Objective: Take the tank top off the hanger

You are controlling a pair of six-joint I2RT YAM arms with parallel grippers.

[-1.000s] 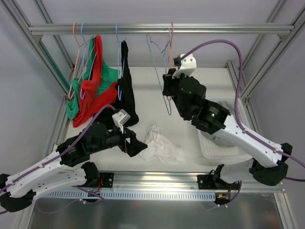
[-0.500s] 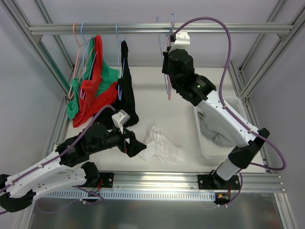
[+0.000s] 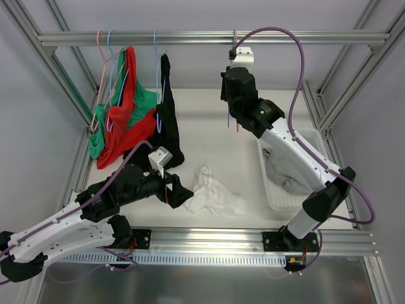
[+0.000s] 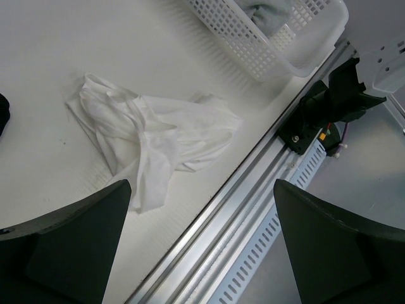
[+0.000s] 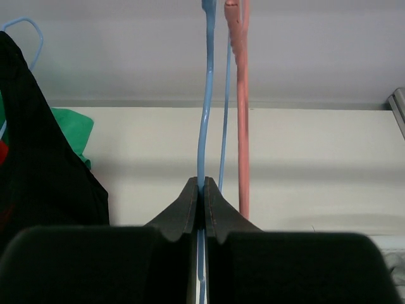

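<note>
Lifted to the rail (image 3: 190,38) at 12 o'clock, the bare blue hanger (image 5: 202,126) is pinched by the right hand (image 5: 202,190) — tank top (image 4: 158,145) judged freed, left hand (image 4: 199,244) spread.

Counter (image 3: 209,120), white: one crumpled white tank top (image 3: 215,193) lay near its front edge; white mesh basket (image 3: 285,204) stood at right.

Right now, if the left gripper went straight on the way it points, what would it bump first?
Probably the white top crumpled on the table. It lies right ahead of the open left gripper, though depth is hard to judge.
</note>
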